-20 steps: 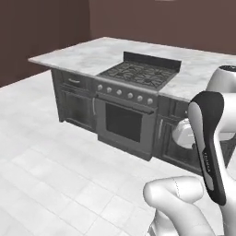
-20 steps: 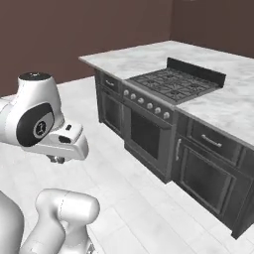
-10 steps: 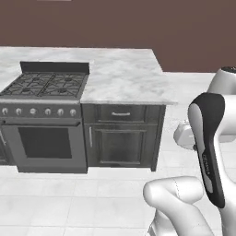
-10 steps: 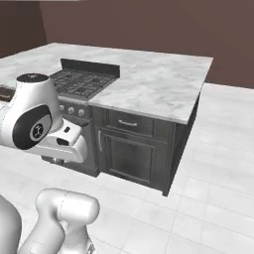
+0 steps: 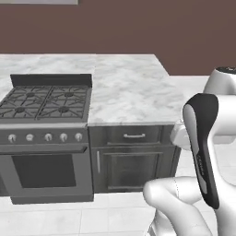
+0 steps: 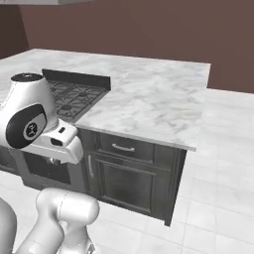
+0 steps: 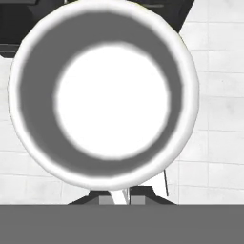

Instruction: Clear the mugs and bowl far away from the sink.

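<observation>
In the hand view I look straight down into a round pale mug [image 7: 112,93] with a grey inner wall and a white bottom. It hangs over the tiled floor. My gripper [image 7: 119,198] is shut on its near rim, and the dark fingertips [image 7: 90,199] show just under it. A white strip beside the rim looks like the handle [image 7: 159,183]. The arm [image 5: 203,147] is folded close to the base. The bowl and the sink are out of view.
A kitchen island with a marble top [image 5: 131,87] stands ahead, its bare end at the right [image 6: 163,104]. A gas stove [image 5: 46,102] with an oven sits at its left, dark cabinets [image 5: 133,161] below. White tiled floor [image 6: 218,198] spreads to the right.
The whole picture has swung: the base has moved around the island, so the stove now lies at the left and the bare counter ahead. The arm's folded pose is the same.
</observation>
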Controlling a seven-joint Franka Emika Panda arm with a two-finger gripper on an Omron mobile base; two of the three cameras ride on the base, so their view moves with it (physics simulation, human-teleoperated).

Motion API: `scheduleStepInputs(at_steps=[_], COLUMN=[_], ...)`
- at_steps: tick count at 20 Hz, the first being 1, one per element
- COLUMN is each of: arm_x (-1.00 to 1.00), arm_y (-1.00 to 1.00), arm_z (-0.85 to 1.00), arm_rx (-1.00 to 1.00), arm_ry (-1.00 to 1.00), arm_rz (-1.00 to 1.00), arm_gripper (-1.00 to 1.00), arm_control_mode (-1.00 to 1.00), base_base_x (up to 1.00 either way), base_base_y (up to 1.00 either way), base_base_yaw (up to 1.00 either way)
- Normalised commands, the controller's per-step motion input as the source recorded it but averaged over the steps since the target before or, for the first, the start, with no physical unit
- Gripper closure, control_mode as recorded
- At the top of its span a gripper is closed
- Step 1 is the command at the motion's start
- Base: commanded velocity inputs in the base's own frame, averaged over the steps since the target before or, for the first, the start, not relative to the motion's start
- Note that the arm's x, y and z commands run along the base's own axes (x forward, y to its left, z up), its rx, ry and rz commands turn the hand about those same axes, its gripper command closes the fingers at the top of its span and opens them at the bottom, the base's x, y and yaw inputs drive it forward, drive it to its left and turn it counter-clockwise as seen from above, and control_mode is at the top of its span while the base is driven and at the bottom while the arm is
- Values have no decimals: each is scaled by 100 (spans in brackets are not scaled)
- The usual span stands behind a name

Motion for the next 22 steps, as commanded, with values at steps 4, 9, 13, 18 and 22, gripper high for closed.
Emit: scheduleStepInputs(at_steps=[4, 9, 13, 18, 22], arm_x=[0, 0, 0, 0, 0], arm_y=[0, 0, 0, 0, 0], arm_z=[0, 0, 0, 0, 0], arm_rx=[0, 0, 0, 0, 0], arm_ry=[0, 0, 0, 0, 0], arm_rz=[0, 0, 0, 0, 0], arm_gripper=[100, 100, 100, 100, 100], arm_control_mode=[100, 100, 100, 100, 100], base_base_x=[100, 95, 85, 75, 29], base_base_y=[1, 0, 0, 4, 13], base_base_yaw=[-2, -10, -16, -17, -16])
